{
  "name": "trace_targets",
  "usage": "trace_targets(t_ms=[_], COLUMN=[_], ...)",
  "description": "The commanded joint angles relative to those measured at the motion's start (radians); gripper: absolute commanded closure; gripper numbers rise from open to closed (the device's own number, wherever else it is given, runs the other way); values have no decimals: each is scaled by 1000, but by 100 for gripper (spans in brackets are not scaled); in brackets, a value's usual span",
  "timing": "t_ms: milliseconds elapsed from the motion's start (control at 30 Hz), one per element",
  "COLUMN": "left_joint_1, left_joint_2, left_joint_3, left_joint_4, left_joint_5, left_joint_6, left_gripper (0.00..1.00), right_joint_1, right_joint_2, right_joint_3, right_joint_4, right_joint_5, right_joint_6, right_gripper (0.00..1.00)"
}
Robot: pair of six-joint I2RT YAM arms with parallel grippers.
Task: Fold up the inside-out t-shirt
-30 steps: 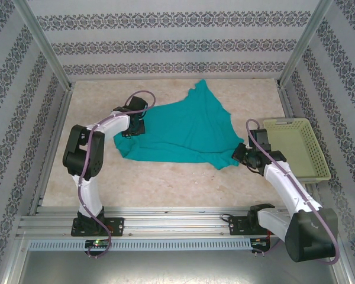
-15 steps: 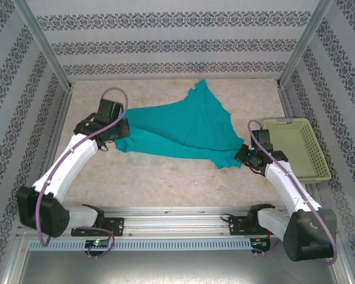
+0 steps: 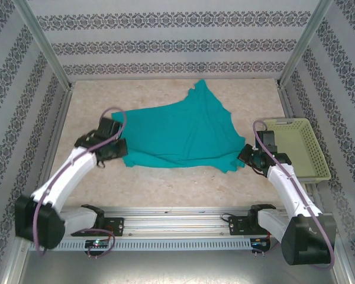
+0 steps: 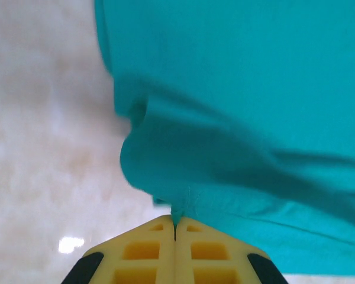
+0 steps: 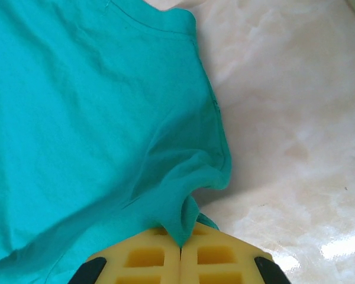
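The teal t-shirt [image 3: 183,133] lies spread over the middle of the table [image 3: 165,183], with one point of cloth reaching towards the far edge and its long near border running roughly along the near edge. Both ends of that border are pinched. The left gripper [image 3: 122,154] is clamped fully on the corner nearer the table's left edge, and from its wrist a thin tuck of fabric vanishes into the seam between the yellow fingers [image 4: 142,254]. The right gripper [image 3: 244,156] is closed just as tightly on the opposite corner, towards the right edge, where a bunched fold with a stitched hem runs down between its fingers [image 5: 213,257]. Holding the two ends at once looks meant to draw the border straight between the arms, so the cloth can be smoothed flat and that edge then carried over as one fold. The fabric drapes in loose ridges near each grip, so I judge it is not yet flat enough to crease cleanly. A pale yellow-green basket [image 3: 296,148] sits at the table's right edge, just beside the right arm and apart from the shirt, probably waiting for the folded garment. No brand, print or writing can be read on the cloth, the basket or the fingers, and the patterned walls [image 3: 165,47] carry floral bands only
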Motion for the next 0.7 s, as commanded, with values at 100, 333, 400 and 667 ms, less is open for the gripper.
trace_targets(t_ms=[100, 333, 400, 667], left_joint_1=[-2, 19, 19, -28], left_joint_2=[131, 574, 635, 464], left_joint_3=[298, 484, 528, 501], left_joint_4=[244, 39, 3, 62], left_joint_5=[-98, 7, 19, 45], left_joint_6=[157, 97, 109, 199], left_gripper=[100, 100, 100, 100], right_joint_1=[-8, -8, -8, -8], right_joint_2=[-56, -63, -63, -77], right_joint_3=[89, 68, 68, 72], right_joint_4=[-30, -15, -20, -34], right_joint_5=[4, -29, -31, -16], right_joint_6=[-8, 19, 15, 14], right_gripper=[100, 100, 100, 100])
